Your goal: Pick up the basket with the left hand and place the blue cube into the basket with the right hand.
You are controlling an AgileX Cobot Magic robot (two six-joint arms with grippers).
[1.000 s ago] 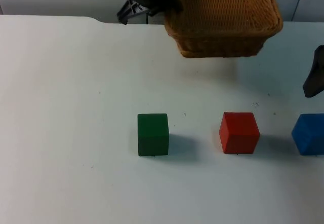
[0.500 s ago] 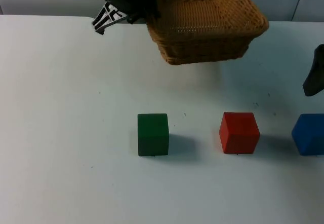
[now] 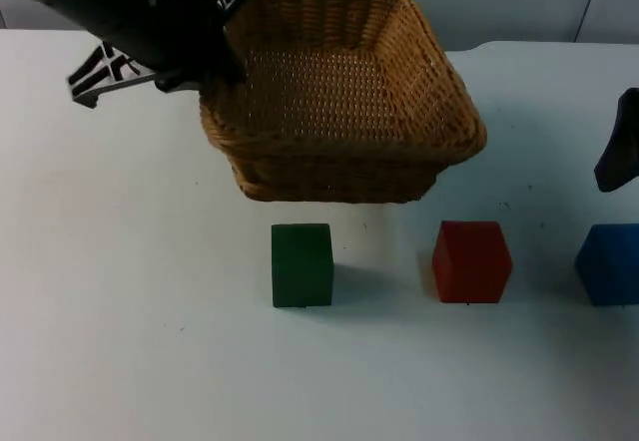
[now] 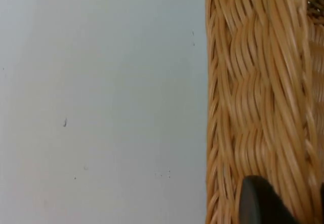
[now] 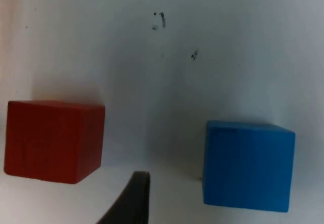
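Note:
My left gripper [image 3: 214,66] is shut on the left rim of the woven wicker basket [image 3: 344,102] and holds it tilted above the middle of the table, just behind the cubes. In the left wrist view the basket's woven wall [image 4: 258,92] runs beside one black fingertip [image 4: 257,201]. The blue cube [image 3: 609,263] rests on the table at the right edge, also seen as the blue cube [image 5: 248,165] in the right wrist view. My right gripper [image 3: 619,154] waits at the right edge, just behind the blue cube and apart from it.
A red cube [image 3: 471,260] stands left of the blue one, seen again as the red cube [image 5: 53,140] from the right wrist. A green cube [image 3: 302,264] sits just in front of the basket's front edge. The white table [image 3: 120,341] is bare at the left and front.
The left arm has carried the basket from the back of the table forward and to the left, closer to the cubes. The right arm and the three cubes have not moved.

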